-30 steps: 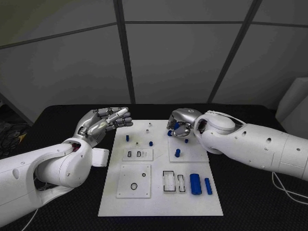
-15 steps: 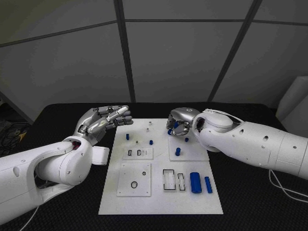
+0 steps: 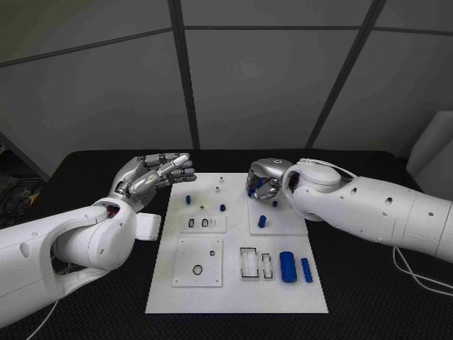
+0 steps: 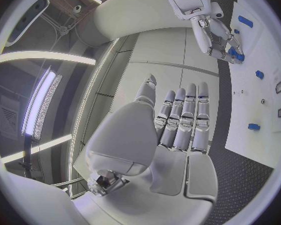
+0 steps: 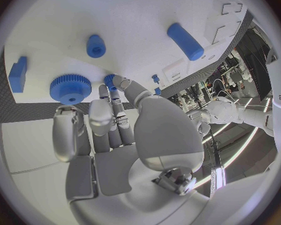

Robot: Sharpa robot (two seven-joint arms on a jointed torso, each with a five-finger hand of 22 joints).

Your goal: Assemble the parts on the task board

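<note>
The white task board (image 3: 237, 297) lies in the middle of the black table. My right hand (image 3: 265, 180) hovers over its far right part, fingers curled down. In the right wrist view the thumb and a fingertip pinch a small blue part (image 5: 109, 79) next to a blue gear (image 5: 70, 88). A blue peg (image 5: 96, 45), a blue cylinder (image 5: 185, 41) and a blue block (image 5: 17, 73) lie nearby on the board (image 5: 134, 15). My left hand (image 3: 155, 177) is raised beside the board's far left corner, fingers straight and apart from the thumb, holding nothing. The left wrist view shows the right hand (image 4: 214, 32) too.
Two blue cylinders (image 3: 288, 269) (image 3: 306, 271) lie at the board's near right beside rectangular slots (image 3: 249, 265). Small blue pegs (image 3: 222, 209) (image 3: 261, 223) stand mid-board. Raised white plates (image 3: 198, 265) (image 3: 203, 225) sit on its left half. A cable (image 3: 431, 285) trails at the right.
My right hand has drawn slightly toward the board's far edge, still over the gear. The left hand has not moved, fingers still spread.
</note>
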